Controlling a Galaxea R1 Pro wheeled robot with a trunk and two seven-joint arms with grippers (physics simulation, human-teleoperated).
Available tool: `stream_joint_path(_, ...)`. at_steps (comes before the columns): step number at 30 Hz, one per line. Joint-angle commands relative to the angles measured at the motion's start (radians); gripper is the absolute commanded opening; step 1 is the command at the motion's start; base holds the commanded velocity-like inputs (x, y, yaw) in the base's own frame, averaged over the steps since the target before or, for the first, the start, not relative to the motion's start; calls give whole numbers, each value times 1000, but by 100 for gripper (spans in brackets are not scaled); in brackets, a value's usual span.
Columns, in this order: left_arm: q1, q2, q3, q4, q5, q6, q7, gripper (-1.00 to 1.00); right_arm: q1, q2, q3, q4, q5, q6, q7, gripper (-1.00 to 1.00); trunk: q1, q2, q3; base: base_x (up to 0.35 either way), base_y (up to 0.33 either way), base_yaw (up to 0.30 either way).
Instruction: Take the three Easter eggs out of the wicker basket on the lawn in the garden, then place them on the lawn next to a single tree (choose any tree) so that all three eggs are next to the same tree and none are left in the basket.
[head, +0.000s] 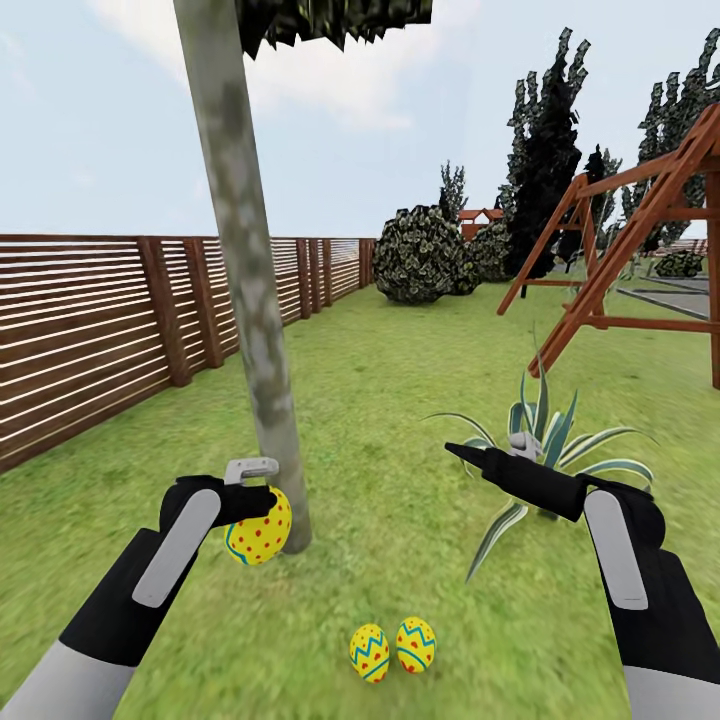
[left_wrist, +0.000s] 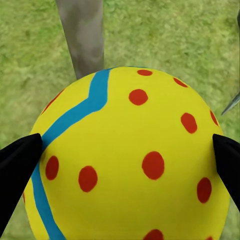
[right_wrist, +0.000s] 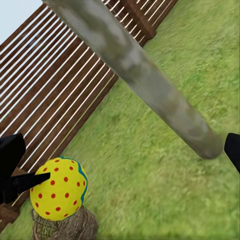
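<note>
Two eggs (head: 392, 649) on lawn (head: 400, 520); a third egg (head: 258, 526) in left fingers (left_wrist: 17, 165).

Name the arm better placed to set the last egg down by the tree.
Left. Its gripper already holds the third egg beside the trunk, near the two eggs lying on the lawn; the right gripper holds nothing.

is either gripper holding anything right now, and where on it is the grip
The left gripper holds one Easter egg, its fingertips pressing opposite sides around the egg's middle. The right gripper holds nothing.
</note>
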Motion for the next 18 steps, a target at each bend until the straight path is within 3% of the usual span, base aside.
stream_joint_path(1, -1, 1, -2, -1, 9, 1, 10, -100, -1, 0, -2, 0, 9, 4, 10, 100, 4, -8, -4, 0, 0, 0)
stream_joint_path(8, -2, -3, -2, 4, 9, 1, 8, -100, -1, 0, -1, -1, 8, 4, 12, 100, 31, -57, -26, 0, 0, 0)
stream_joint_path(14, -2, -20, -1, 57, 8, 1, 4, -100, -1, 0, -2, 0, 9, 4, 13, 100, 54, -99, -45, 0, 0, 0)
stream_joint_path(18, -2, -32, -2, 114, 7, -39, 3, -100, -1, 1, -2, 0, 12, 4, 14, 100, 69, -127, -58, 0, 0, 0)
